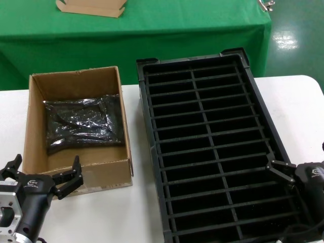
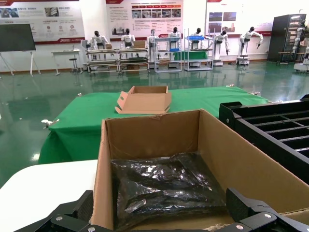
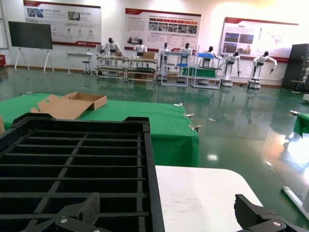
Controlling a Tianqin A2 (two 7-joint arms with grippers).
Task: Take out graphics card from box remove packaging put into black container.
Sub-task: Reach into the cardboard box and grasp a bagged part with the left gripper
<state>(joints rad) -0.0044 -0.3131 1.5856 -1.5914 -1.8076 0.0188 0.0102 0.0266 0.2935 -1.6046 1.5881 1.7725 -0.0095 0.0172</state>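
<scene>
The brown cardboard box [image 1: 121,106] stands open on the white table, left of the black container [image 1: 263,126]. A crinkly dark grey bag [image 1: 83,124] lies inside the box. The graphics card itself does not show. My left gripper [image 1: 45,169] is open and empty, just outside the box's near wall. In the left wrist view the box [image 2: 145,135] and the bag [image 2: 164,188] lie ahead of that gripper [image 2: 161,205]. My right gripper [image 1: 299,158] is open and empty, over the container's near right rim. In the right wrist view it [image 3: 169,207] straddles that rim [image 3: 152,193].
A flat cardboard tray [image 1: 91,7] lies on the green-covered table [image 1: 177,25] behind the white table [image 1: 298,101]. It also shows in the left wrist view [image 2: 145,100] and the right wrist view [image 3: 70,104]. The container's slots are empty.
</scene>
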